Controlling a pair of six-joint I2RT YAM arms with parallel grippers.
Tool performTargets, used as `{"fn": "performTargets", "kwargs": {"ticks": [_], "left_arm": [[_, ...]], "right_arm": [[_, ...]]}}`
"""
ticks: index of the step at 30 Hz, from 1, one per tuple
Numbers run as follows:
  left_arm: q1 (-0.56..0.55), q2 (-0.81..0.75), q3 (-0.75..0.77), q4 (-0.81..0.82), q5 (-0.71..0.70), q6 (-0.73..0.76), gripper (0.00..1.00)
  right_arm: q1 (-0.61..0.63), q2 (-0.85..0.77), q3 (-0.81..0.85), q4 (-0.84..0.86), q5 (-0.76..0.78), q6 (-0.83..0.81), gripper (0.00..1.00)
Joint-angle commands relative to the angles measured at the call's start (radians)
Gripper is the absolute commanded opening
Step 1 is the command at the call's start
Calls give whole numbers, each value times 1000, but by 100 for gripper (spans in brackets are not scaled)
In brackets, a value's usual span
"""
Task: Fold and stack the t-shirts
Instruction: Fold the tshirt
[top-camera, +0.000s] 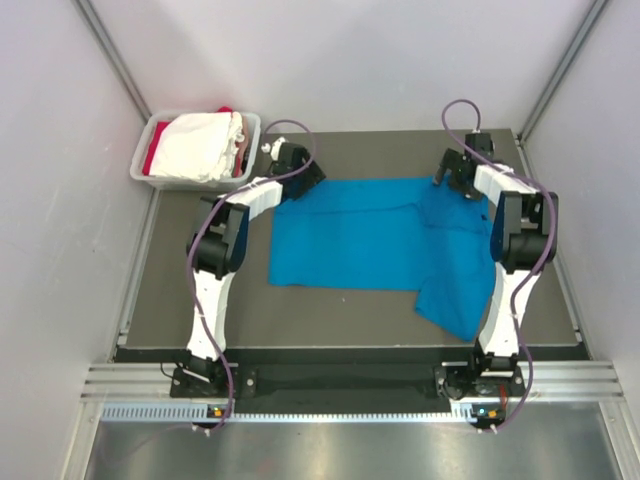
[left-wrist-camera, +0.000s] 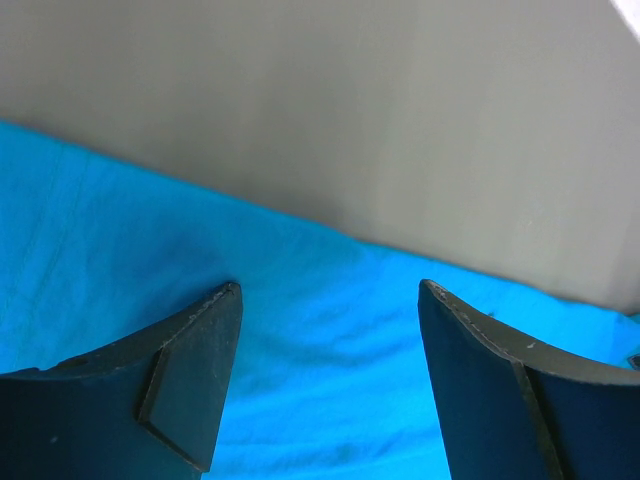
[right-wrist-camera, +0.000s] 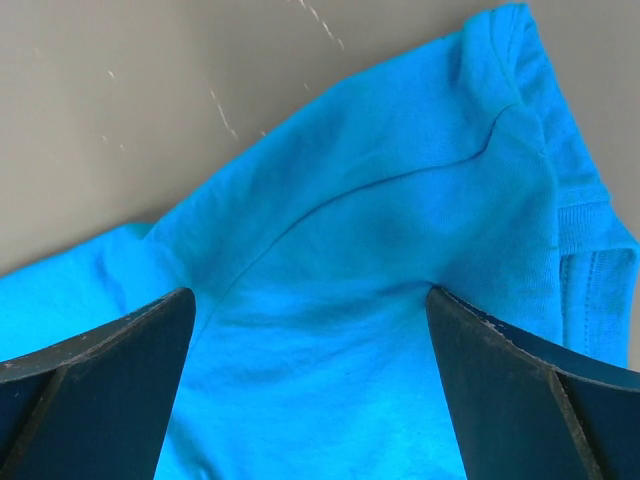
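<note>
A bright blue t-shirt (top-camera: 370, 240) lies spread on the dark table, its right side folded over and a flap reaching toward the near right. My left gripper (top-camera: 305, 172) is open over the shirt's far left corner; the cloth (left-wrist-camera: 330, 340) lies between and below its fingers. My right gripper (top-camera: 447, 178) is open over the shirt's far right part, above a sleeve seam (right-wrist-camera: 380, 180), its fingertips (right-wrist-camera: 440, 305) at the cloth. A white shirt (top-camera: 200, 145) and a red one (top-camera: 153, 160) lie in the tub.
The pale grey plastic tub (top-camera: 160, 182) stands at the table's far left corner. White walls close in on both sides. The dark table (top-camera: 340, 310) runs bare in front of the shirt.
</note>
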Motion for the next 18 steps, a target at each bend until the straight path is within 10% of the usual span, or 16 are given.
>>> {"fn": "performTargets", "kwargs": {"ticks": [1, 18], "left_arm": [[29, 78, 30, -54, -16, -24, 76], [55, 210, 266, -138, 4, 33, 76]], "right_arm": [[-12, 93, 127, -56, -13, -29, 100], [-8, 155, 252, -55, -33, -5, 100]]}}
